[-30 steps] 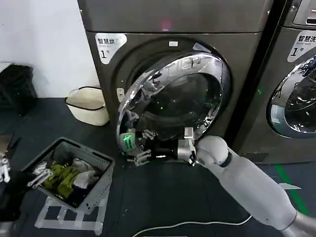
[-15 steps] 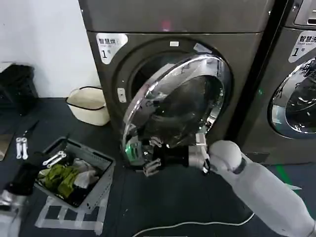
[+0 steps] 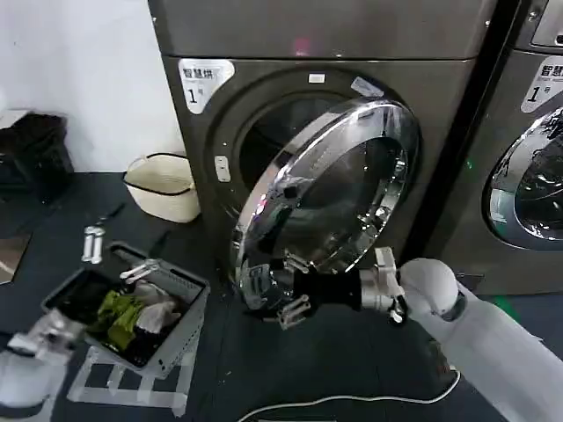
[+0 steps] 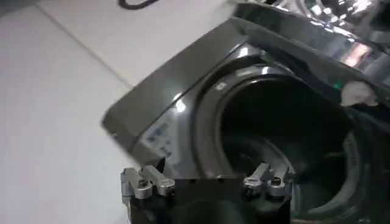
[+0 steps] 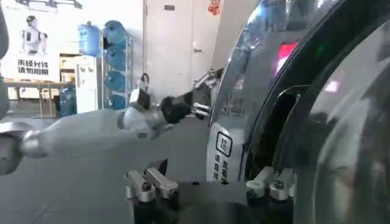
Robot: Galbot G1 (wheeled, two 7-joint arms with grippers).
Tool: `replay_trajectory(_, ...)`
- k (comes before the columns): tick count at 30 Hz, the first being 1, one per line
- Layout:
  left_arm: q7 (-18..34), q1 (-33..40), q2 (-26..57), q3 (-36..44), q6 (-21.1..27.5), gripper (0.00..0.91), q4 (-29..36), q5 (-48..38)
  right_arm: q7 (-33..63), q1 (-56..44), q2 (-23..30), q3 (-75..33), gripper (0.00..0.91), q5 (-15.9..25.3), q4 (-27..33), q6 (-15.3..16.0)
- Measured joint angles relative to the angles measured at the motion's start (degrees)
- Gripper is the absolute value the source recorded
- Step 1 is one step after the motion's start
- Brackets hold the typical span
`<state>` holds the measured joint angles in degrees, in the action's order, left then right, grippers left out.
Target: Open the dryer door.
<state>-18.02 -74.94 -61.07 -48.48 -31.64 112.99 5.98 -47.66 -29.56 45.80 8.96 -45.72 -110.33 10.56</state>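
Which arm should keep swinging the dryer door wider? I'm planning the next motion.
Right. The right gripper is already at the lower free edge of the part-open dryer door, so it can likely go on pulling. The left gripper is raised in front of the dryer, away from the door.

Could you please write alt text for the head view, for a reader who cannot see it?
The right gripper is at the lower edge of the dryer door, which stands partly open from the dryer. A laundry basket sits on the floor nearby.
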Motion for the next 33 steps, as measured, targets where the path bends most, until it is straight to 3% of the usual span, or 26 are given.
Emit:
replay_trajectory(17,-0.8,8.2,4.2,10.5,-1.1,0.907,-4.0,1.3,-1.4,-11.9,-4.5,-12.8,0.907,0.3,-6.9,-0.8)
replay_trajectory(33,-1.9,12.9,5.4,22.9,-4.8,0.907,-5.8,6.0,1.8,-32.9,-5.4,-36.7,0.907,-0.8,-9.2,-2.6)
